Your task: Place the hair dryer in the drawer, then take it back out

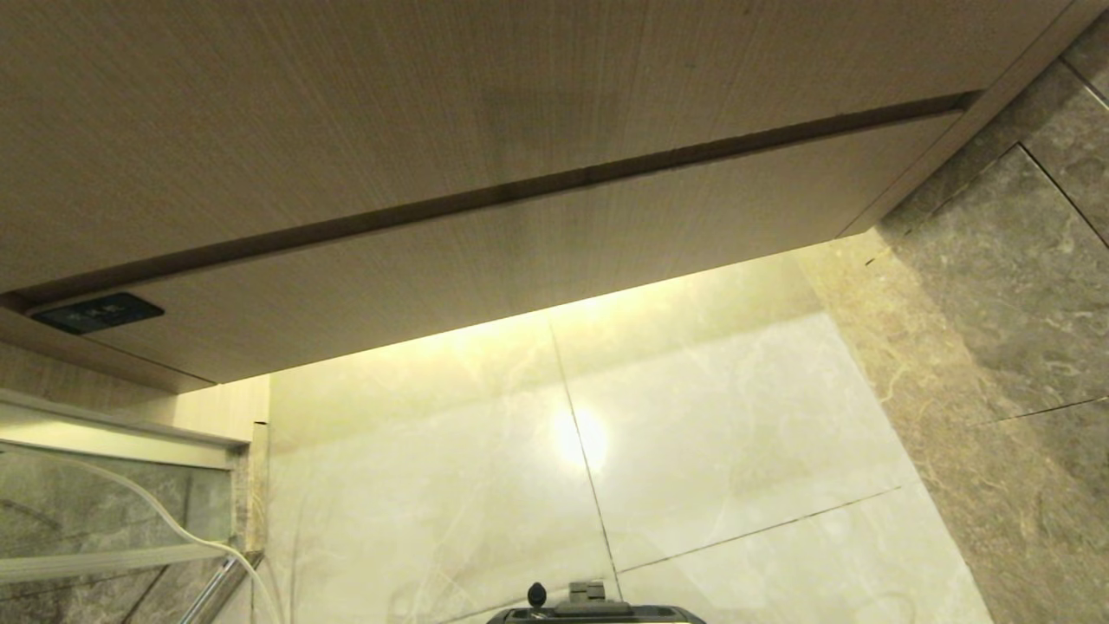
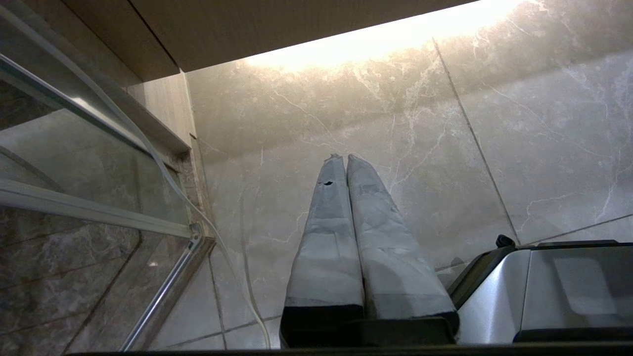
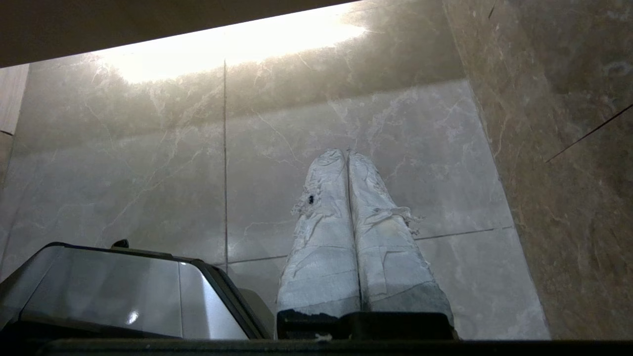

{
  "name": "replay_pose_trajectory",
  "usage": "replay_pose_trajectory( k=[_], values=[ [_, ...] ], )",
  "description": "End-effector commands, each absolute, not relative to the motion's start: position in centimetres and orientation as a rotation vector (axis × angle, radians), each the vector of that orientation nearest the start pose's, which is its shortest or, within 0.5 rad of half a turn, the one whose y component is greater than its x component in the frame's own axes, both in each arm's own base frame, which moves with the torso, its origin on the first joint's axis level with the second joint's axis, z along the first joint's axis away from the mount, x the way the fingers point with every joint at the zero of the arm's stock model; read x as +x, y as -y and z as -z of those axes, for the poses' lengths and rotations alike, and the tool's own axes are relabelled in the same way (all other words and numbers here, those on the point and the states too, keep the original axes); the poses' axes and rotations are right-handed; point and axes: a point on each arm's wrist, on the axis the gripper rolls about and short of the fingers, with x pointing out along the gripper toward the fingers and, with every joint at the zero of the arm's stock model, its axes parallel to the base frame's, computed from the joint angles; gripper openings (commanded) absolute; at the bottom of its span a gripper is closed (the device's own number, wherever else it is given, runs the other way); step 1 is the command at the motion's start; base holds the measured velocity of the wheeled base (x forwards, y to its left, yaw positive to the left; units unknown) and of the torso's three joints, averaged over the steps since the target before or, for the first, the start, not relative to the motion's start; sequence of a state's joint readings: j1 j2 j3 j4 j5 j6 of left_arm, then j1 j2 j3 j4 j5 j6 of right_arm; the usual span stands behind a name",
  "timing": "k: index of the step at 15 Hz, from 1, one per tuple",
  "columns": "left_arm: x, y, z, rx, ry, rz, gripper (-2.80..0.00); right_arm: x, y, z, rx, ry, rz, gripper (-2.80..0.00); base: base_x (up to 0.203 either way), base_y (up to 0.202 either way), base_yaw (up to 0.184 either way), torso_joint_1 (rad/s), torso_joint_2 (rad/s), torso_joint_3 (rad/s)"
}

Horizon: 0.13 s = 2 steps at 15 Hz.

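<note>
The drawer (image 1: 537,251) is a wide light wood-grain front, pushed in flush, with a small black label (image 1: 97,312) at its left corner. A plain fixed wood panel (image 1: 346,113) runs above it. The hair dryer is out of view. Neither gripper shows in the head view. In the left wrist view my left gripper (image 2: 344,157) hangs over the pale floor tiles, its taped fingers pressed together and empty. In the right wrist view my right gripper (image 3: 346,152) hangs the same way, shut and empty.
Pale marble floor tiles (image 1: 693,468) lie lit under the vanity. A dark stone wall (image 1: 1022,286) stands at the right. At the left is a glass panel in a metal frame (image 1: 113,520) with a white cable (image 2: 163,163) over it. My base's silver top (image 1: 598,611) shows below.
</note>
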State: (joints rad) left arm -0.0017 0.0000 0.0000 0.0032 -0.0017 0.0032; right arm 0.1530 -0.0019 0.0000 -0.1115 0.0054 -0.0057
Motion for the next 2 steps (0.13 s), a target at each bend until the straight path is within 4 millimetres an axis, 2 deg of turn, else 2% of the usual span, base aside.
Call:
replay_pose_trajectory(
  k=[1, 2],
  values=[
    [-2.27, 0.00, -7.47, 0.003, -0.005, 0.002, -2.80, -2.30, 0.34, -7.50, 0.002, 0.113, -0.159, -2.80, 0.000, 0.000, 0.000, 0.000, 0.00, 0.000],
    [-2.28, 0.00, -7.52, 0.003, -0.003, 0.005, -2.80, -2.30, 0.34, -7.51, 0.001, 0.114, -0.160, -2.80, 0.000, 0.000, 0.000, 0.000, 0.00, 0.000]
  ],
)
